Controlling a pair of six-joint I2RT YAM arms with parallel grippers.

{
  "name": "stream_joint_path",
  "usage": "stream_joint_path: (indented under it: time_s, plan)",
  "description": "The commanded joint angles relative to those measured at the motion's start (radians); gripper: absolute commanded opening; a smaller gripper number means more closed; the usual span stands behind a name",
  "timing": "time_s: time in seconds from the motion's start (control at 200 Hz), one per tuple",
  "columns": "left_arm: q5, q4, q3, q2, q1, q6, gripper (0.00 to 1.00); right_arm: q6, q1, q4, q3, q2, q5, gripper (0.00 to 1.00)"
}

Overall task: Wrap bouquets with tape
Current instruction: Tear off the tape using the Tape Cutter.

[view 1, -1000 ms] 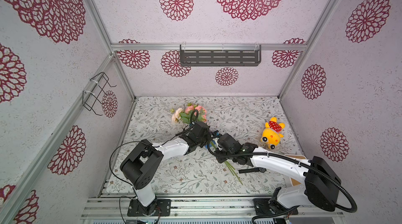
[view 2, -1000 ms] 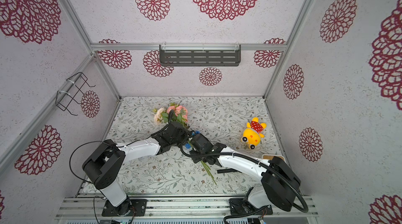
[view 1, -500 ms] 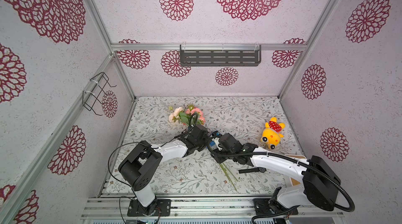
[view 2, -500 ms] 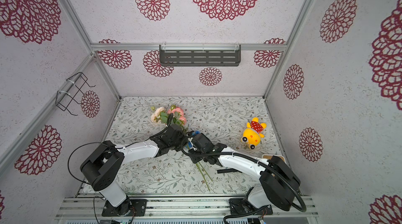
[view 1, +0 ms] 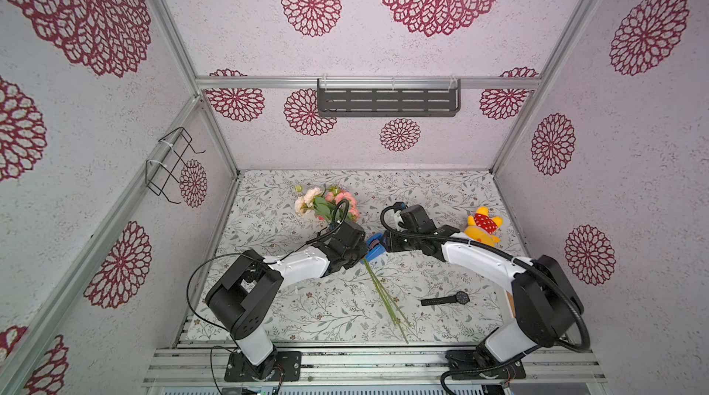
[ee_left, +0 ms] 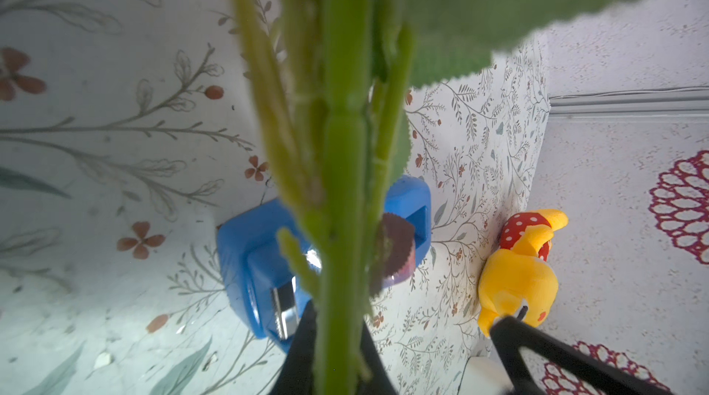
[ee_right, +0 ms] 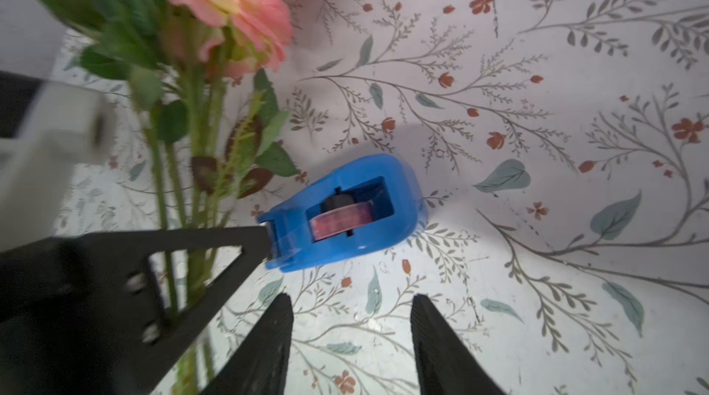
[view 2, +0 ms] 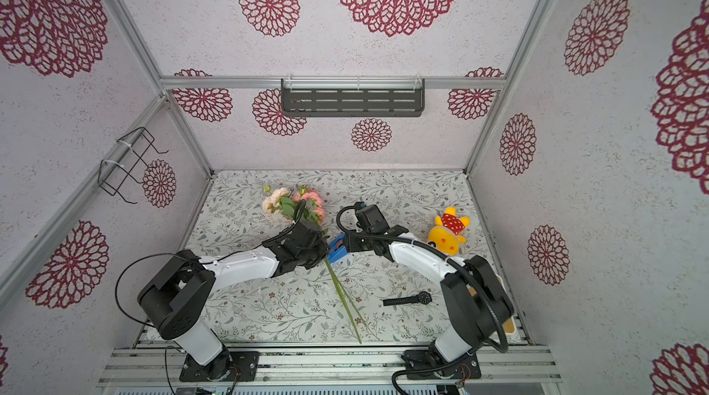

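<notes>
The bouquets lie as one bunch on the printed cloth, pink and cream blooms toward the back wall and long green stems running to the front edge. My left gripper is shut on the stems, which fill the left wrist view between its jaws. The tape sits in its blue dispenser right beside that grip. One left finger touches the dispenser's cutter end. My right gripper stands open just short of the dispenser with nothing between its fingers.
A yellow plush toy sits at the right, behind the right arm. A black wristwatch lies on the cloth near the front right. A grey shelf hangs on the back wall and a wire rack on the left wall.
My right gripper has opened and drawn back from the stems. The left gripper has shut on the stems, and the bunch has shifted a little, its stem ends now nearer the front edge.
</notes>
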Motion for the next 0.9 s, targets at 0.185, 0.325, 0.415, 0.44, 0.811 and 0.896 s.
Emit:
stream_joint_path:
  time_s: [0.185,0.325,0.415,0.44,0.811,0.896]
  plan:
    - [-0.022,-0.01,0.011,-0.043,0.01,0.04,0.0,-0.034,-0.011,-0.093,0.145,0.178,0.114,0.45]
    - [-0.035,-0.042,-0.011,-0.078,0.018,0.046,0.0,-0.026,-0.013,-0.107,0.135,0.198,0.147,0.4]
    - [-0.045,-0.088,-0.009,-0.093,0.018,0.066,0.0,-0.017,-0.016,-0.121,0.138,0.214,0.154,0.35]
    - [-0.047,-0.094,-0.011,-0.094,0.018,0.069,0.0,-0.014,-0.016,-0.121,0.137,0.217,0.154,0.34]
    - [-0.053,-0.122,-0.043,-0.065,0.002,0.033,0.0,0.019,-0.016,-0.076,0.106,0.228,0.117,0.31]
    - [-0.065,-0.13,-0.041,-0.057,0.003,0.041,0.0,0.023,-0.016,-0.066,0.101,0.228,0.106,0.31]
